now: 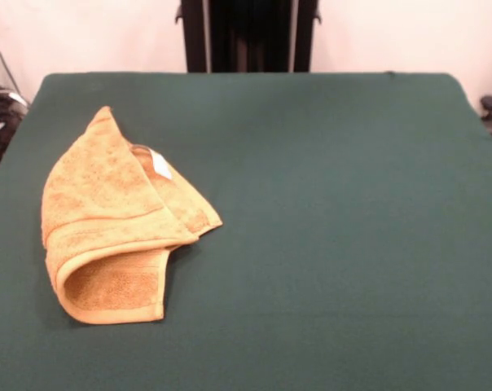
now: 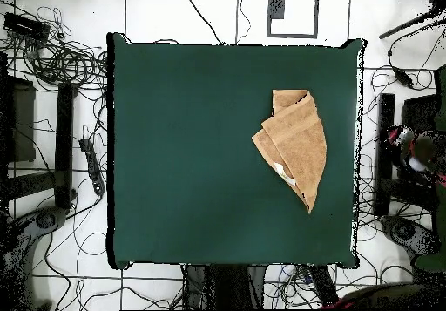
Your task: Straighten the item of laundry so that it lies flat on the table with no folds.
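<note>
Folded over on itself, the mustard-yellow towel (image 1: 116,228) (image 2: 294,146) lies toward one side of the green table (image 1: 327,244) (image 2: 192,151), its rolled lower edge nearest the front camera and a pointed corner aimed at the pedestal (image 1: 248,34). What looks like a white tag (image 1: 160,164) shows near the fold. The gripper appears in the overhead view, open and just past the table's edge on the towel's side.
</note>
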`<state>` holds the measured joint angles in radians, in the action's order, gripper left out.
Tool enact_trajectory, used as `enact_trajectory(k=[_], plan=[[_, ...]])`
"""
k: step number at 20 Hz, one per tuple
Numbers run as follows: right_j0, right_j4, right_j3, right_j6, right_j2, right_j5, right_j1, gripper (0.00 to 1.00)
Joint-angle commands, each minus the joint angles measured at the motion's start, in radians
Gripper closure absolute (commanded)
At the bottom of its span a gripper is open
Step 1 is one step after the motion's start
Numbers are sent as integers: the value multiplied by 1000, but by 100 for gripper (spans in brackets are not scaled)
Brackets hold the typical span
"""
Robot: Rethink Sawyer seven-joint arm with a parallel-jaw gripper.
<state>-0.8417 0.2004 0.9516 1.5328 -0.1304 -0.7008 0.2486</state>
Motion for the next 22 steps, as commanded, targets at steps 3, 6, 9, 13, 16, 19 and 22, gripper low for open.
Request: enact_trajectory(k=[3, 6, 9, 13, 16, 19, 22], plan=[[52, -10, -36, 91, -78, 104, -147, 0], [65, -21, -95, 84, -72, 59, -181, 0], [86, -30, -167, 100, -59, 5, -224, 0], [129, -40, -168, 201, -16, 31, -217, 0], [166, -63, -112, 290, 17, 41, -171, 0], [197, -77, 4, 370, 42, 135, -92, 0], [203, -112, 107, 383, 39, 134, -1, 0]])
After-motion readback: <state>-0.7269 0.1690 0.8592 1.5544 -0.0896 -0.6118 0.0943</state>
